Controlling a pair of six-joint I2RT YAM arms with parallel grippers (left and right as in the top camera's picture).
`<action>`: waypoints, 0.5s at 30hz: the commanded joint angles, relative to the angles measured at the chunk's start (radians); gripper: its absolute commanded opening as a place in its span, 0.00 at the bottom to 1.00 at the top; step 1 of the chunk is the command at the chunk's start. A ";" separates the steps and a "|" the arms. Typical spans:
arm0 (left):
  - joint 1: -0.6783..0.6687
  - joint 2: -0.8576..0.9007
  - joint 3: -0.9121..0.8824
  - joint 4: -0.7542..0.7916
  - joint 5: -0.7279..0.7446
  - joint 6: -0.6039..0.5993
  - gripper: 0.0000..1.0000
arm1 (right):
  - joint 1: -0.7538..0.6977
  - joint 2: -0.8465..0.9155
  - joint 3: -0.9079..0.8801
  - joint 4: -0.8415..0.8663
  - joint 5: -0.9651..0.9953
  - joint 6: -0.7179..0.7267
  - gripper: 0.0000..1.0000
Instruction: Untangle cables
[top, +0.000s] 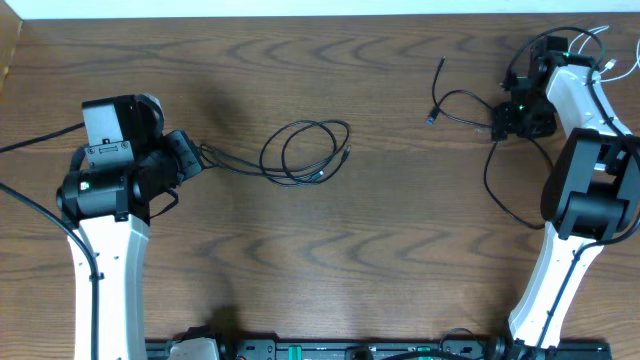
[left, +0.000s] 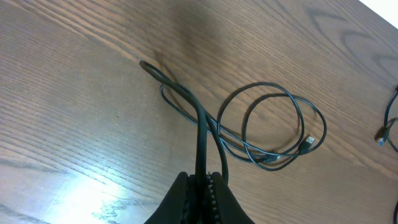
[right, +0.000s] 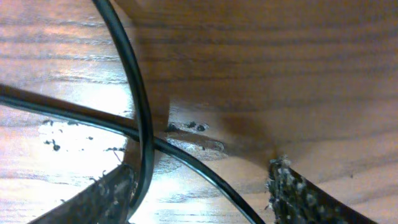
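A black cable (top: 305, 152) lies coiled in loops on the middle of the table, one end running left to my left gripper (top: 197, 155). In the left wrist view the left gripper (left: 203, 179) is shut on this black cable (left: 273, 124), whose loops and plug end lie beyond. A second black cable (top: 462, 108) lies at the right, with plug ends at the left of it, and leads to my right gripper (top: 497, 125). In the right wrist view the right gripper (right: 202, 183) is open low over the wood, with two crossing strands of that cable (right: 140, 118) between its fingers. A thin white cable is seen at the far right corner.
The wooden table (top: 320, 260) fills the view. Thicker black arm wires (top: 30, 140) loop by the right arm (top: 505, 195) and trail left from the left arm. White wires show at the far right corner (top: 600, 45).
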 joint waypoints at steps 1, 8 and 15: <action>0.000 0.002 0.018 -0.003 -0.014 0.010 0.07 | 0.002 0.058 -0.013 -0.021 -0.039 0.077 0.58; 0.000 0.002 0.018 -0.003 -0.014 0.009 0.07 | 0.016 0.053 -0.010 -0.045 -0.196 0.079 0.01; 0.000 0.002 0.018 -0.003 -0.014 0.009 0.07 | 0.004 -0.052 0.045 -0.046 -0.320 0.121 0.01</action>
